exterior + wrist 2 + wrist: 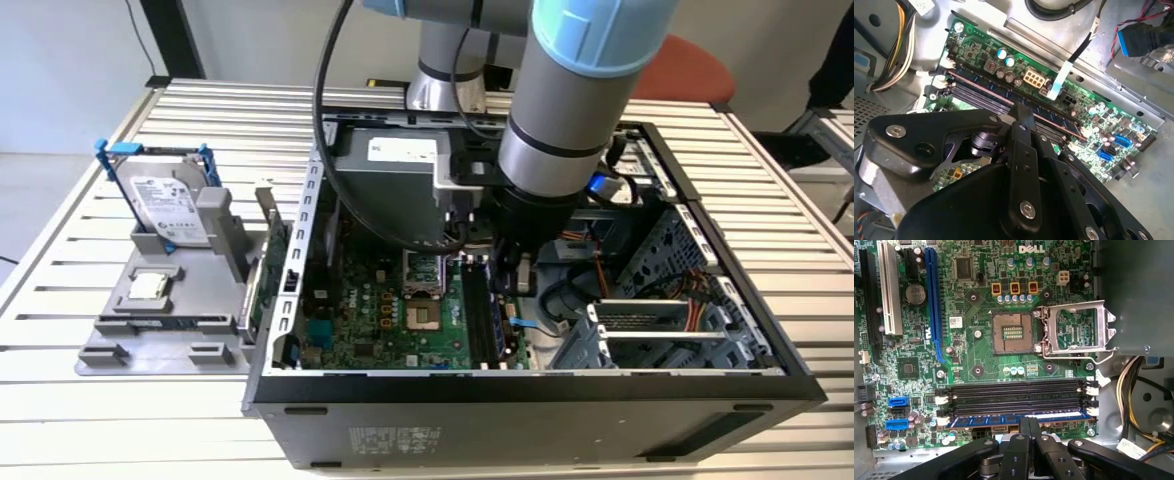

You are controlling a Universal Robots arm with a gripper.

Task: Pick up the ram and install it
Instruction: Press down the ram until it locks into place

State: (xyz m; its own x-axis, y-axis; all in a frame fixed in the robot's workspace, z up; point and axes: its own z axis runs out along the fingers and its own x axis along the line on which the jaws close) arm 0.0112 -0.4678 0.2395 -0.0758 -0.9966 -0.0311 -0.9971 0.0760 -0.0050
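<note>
Ram (1019, 418) is seen in the first wrist view as a dark strip with a blue-edged face lying along the outermost of the four memory slots (1014, 392), the one nearest the gripper (1029, 427); the fingers are drawn together at the strip's mid-length, apparently pinching its upper edge, while the white latches (1093, 411) at the slot ends stand out to either side. Beyond the slots lie the open CPU socket (1013, 332) and its raised retention frame (1079, 330). In the second wrist view the same gripper (1021, 112) fills the near field, its closed tips meeting the ram (1054, 117) where it stands in the slot on the motherboard (1094, 120); whether the strip is fully seated cannot be told. In the exterior view the arm (574, 110) reaches down into the open case (534, 385), with the gripper (514, 270) low over the slot region toward that view's right of the board; a hard drive (167, 205) rests in a holder on the table (80, 420) at that view's left. Risks, by judgement: pressing at mid-length alone could bow the strip or leave one end high, so a latch fails to close; slight misalignment with the slot key could jam the contacts; nearby cables (594, 290) might snag the wrist.
</note>
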